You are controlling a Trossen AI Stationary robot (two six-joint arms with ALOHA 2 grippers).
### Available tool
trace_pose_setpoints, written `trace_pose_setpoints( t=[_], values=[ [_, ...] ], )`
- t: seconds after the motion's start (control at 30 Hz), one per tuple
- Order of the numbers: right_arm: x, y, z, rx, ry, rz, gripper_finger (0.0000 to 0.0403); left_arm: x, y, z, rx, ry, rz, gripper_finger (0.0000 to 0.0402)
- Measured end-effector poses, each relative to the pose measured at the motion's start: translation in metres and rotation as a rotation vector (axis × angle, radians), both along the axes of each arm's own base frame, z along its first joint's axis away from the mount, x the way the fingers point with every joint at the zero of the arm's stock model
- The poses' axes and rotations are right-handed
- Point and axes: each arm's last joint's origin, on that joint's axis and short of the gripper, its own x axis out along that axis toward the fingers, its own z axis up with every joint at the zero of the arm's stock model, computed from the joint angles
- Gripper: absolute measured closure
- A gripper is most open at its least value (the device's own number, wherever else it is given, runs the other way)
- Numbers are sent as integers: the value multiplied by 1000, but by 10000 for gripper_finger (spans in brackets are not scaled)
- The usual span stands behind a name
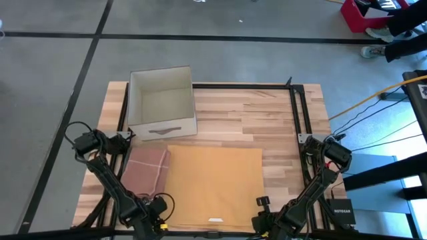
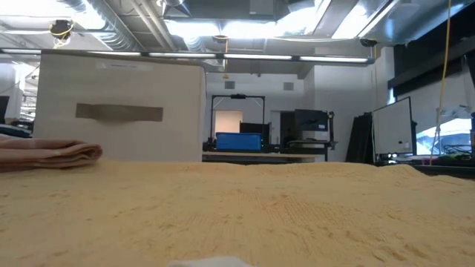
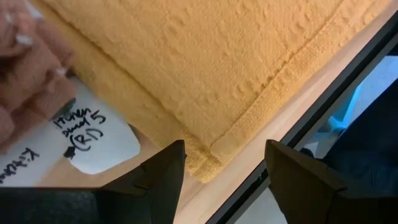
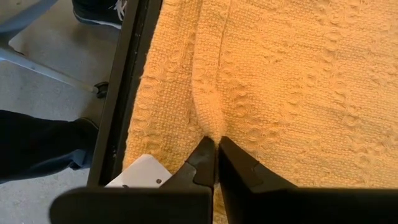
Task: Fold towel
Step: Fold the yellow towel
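Observation:
A yellow towel (image 1: 213, 187) lies spread flat on the wooden table and fills the foreground of the low view (image 2: 245, 215). My left gripper (image 3: 224, 163) is open at the towel's near left corner (image 3: 208, 163). Its fingers stand on either side of that corner, and I cannot tell whether they touch it. In the high view it sits low by the table's near edge (image 1: 164, 205). My right gripper (image 4: 216, 146) is shut on the towel near its near right part (image 1: 262, 203). My right gripper pinches a small raised ridge of the yellow towel (image 4: 210, 127) between its two fingers, coming from above and pointing down. The cloth puckers up into the fingertips. The rest of the towel lies flat on the table.
A folded pink towel (image 1: 145, 170) lies left of the yellow one. A white fabric box (image 1: 162, 103) stands at the far left of the table. A white handwritten label (image 3: 93, 134) lies by the left gripper. Black frame rails (image 1: 297, 127) run along the table's edges.

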Motion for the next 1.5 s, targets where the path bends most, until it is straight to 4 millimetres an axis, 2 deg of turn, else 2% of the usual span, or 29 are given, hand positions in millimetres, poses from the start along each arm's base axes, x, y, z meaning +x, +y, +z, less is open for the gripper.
trace_pose_setpoints(
  t=[0.43, 0.8, 1.27, 1.5],
  values=[
    [0, 0, 0, -1, 0, 1, 388, 5, 0, 1, -18, -21, -10, 188],
    [0, 0, 0, -1, 0, 1, 388, 2, 3, -6, -21, -4, -14, 194],
    [0, 0, 0, -1, 0, 1, 388, 3, 2, -6, -18, -21, -66, 333],
    [0, 0, 0, -2, 0, 1, 388, 6, 2, -11, 1, -29, -86, 369]
  ],
)
